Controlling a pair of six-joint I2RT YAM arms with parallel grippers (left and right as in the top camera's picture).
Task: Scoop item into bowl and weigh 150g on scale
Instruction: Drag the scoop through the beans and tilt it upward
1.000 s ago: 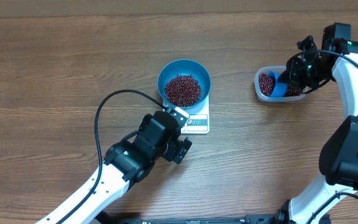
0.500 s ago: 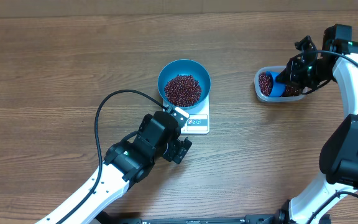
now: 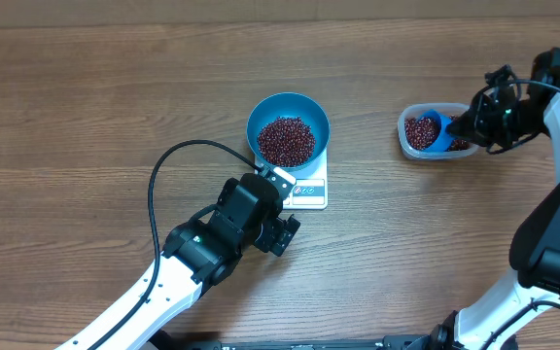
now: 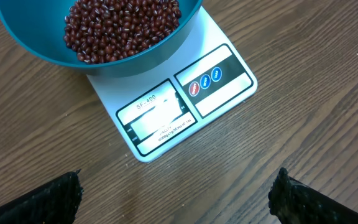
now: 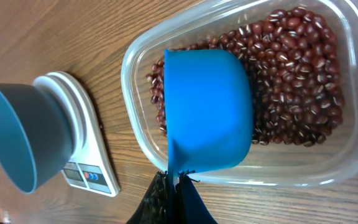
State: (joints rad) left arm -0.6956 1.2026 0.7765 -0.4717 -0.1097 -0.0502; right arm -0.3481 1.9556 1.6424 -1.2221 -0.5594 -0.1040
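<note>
The blue bowl [image 3: 288, 131] stands on the white scale [image 3: 306, 191] and holds a heap of red-brown beans [image 3: 286, 142]. My left gripper [image 3: 285, 207] hovers just in front of the scale, wide open and empty. In the left wrist view the bowl [image 4: 135, 59], the scale [image 4: 229, 87] and its glare-washed display [image 4: 157, 118] lie ahead of the left gripper [image 4: 179, 193]. My right gripper [image 5: 176, 180] is shut on the handle of the small blue scoop [image 5: 207, 109]. The scoop's cup lies over the beans [image 5: 291, 74] in the clear tub [image 5: 291, 180]; its contents are hidden.
The clear tub [image 3: 402, 131] sits at the right of the wooden table, well apart from the scale. A black cable [image 3: 163, 175] loops from my left arm over the table left of the scale. In the right wrist view the bowl [image 5: 23, 134] and scale [image 5: 79, 143] show at far left.
My right arm has drawn back to the right, and the scoop in the tub has shifted with it. The left arm, bowl and scale have not moved.
</note>
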